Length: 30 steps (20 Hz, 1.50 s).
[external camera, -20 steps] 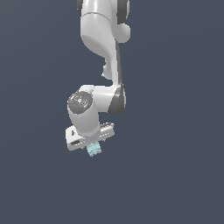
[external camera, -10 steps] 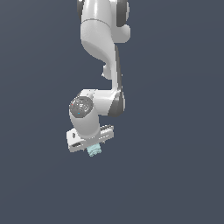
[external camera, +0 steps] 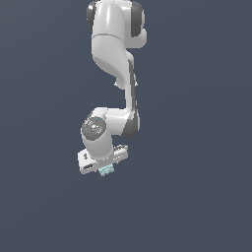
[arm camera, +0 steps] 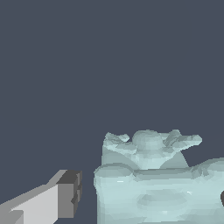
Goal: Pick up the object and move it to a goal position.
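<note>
Exterior view: white glossy Panda arm (external camera: 115, 59) comes down from the top centre of the frame, with dark grey joint bands and a round grey cap on the wrist. Below the wrist sits the flat, boxy white gripper (external camera: 105, 169), slightly tilted, just below frame centre. The object (external camera: 106, 170) – a tiny pale teal lump – pokes out from under the gripper's lower edge, touching it. Background is a flat, even dark slate blue; no surface or edge is visible anywhere, but the object rests on a surface that blends into the background.

Wrist view: the object (arm camera: 159, 183) fills the lower right of the frame – pale cyan, matte, blocky body with rounded ridges and a jagged, bumpy top with small flared nubs. One finger (arm camera: 48, 202) shows at lower left: white angular body with a dark grey square pad at its tip, a narrow gap between pad and object. The other finger is barely visible at the right edge. Whether the jaws are actually clamped on the object – cannot tell.
</note>
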{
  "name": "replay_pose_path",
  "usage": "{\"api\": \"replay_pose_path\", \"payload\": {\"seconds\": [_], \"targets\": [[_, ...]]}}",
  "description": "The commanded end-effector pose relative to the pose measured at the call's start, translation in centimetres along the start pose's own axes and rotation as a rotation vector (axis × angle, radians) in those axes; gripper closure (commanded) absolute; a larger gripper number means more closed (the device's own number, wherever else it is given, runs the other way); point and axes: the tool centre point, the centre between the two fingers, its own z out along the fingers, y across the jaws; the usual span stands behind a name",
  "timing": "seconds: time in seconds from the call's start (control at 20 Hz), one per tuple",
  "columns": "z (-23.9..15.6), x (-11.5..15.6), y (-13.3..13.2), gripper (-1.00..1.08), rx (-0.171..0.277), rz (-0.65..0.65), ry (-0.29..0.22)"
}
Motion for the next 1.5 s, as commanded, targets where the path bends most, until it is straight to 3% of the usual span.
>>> {"api": "replay_pose_path", "payload": {"seconds": [0.0,0.85,1.45], "targets": [[-0.1,0.1,0.0,1.08,-0.001,0.000,0.002],[-0.9,-0.1,-0.7,1.08,-0.001,0.000,0.002],[-7.0,-1.0,-6.0,1.08,-0.001,0.000,0.001]]}}
